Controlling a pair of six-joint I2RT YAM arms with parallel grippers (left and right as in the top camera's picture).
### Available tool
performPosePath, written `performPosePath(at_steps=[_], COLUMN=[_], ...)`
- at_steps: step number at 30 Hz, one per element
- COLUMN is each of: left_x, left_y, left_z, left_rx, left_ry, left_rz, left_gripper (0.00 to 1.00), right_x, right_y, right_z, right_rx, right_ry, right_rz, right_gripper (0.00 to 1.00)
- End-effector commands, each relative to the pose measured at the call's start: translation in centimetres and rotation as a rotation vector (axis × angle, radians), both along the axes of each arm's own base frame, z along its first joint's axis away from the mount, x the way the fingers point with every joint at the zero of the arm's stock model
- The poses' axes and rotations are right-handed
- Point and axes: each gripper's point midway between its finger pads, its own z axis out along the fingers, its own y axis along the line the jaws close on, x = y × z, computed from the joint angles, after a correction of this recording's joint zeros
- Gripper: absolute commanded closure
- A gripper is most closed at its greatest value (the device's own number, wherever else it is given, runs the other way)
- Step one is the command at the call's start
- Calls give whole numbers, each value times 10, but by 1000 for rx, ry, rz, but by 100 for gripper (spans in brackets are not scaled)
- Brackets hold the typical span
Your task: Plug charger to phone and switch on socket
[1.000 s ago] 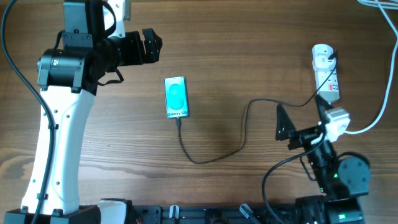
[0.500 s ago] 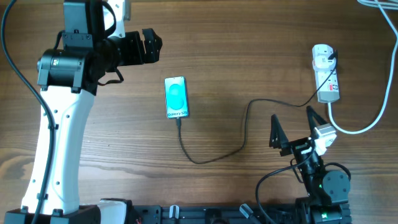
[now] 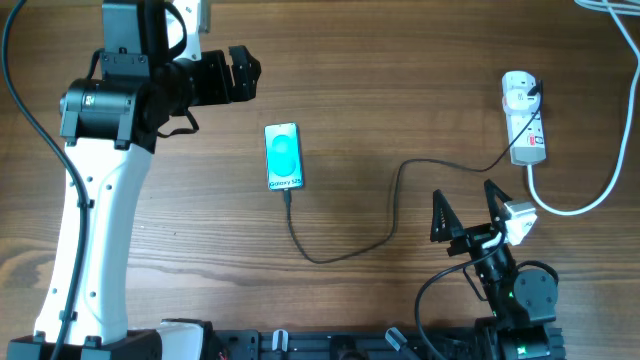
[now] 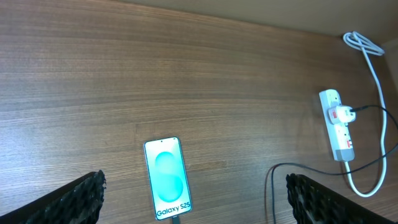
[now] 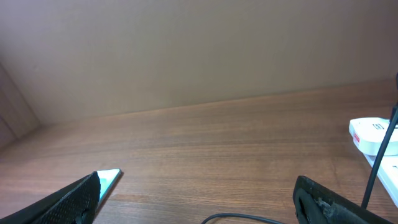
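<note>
The phone (image 3: 283, 156) lies flat, screen up and lit, on the wooden table (image 3: 400, 60), left of centre in the overhead view. Its long sides run away from the robot. The charger (image 3: 395, 200) meets the phone's near short edge, and the connector appears seated there. From that edge the black cable loops toward the robot, curves right, climbs, then runs right to the socket (image 3: 523, 118).

The socket lies at the table's far right, well apart from the phone, its length also running away from the robot. The charger's white plug sits in its far outlet. Whether the switch is on cannot be told. A thick white cord (image 3: 610, 180) leaves the socket's near end, sweeps right and runs up off the far right corner.

The right gripper (image 3: 465, 212) hovers near the robot's edge, between the cable loop and the socket, touching neither. Its jaws are spread wide and hold nothing. Its wrist view shows a corner of the phone (image 5: 107, 179) at lower left and the socket (image 5: 373, 134) at right.

The left gripper (image 3: 248, 73) hangs left of and beyond the phone, apart from it. Its jaws are spread and empty, and its wrist view frames the phone (image 4: 166, 179) between the two fingers (image 4: 81, 198).
</note>
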Motion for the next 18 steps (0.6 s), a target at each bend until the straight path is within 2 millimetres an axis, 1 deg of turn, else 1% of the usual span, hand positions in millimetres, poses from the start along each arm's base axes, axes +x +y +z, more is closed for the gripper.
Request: performPosePath(at_steps=[1,11,14,18], left_x=[1,1,2,-10], left_y=[1,1,10,13], left_z=[4,4,5,15], left_rx=[-1,1,43,67], left_ry=[-11,-12,-26,-77], left_rz=[1,2,34,17], left_gripper=[0,0,0,0], right_x=[0,0,0,0], right_y=[-1,-1,-1,-1], right_z=[2,2,2,2], right_rx=[16,16,16,16], right_ry=[-8,-8,-8,-8], right_rz=[-8,-8,-8,-8], right_gripper=[0,0,0,0])
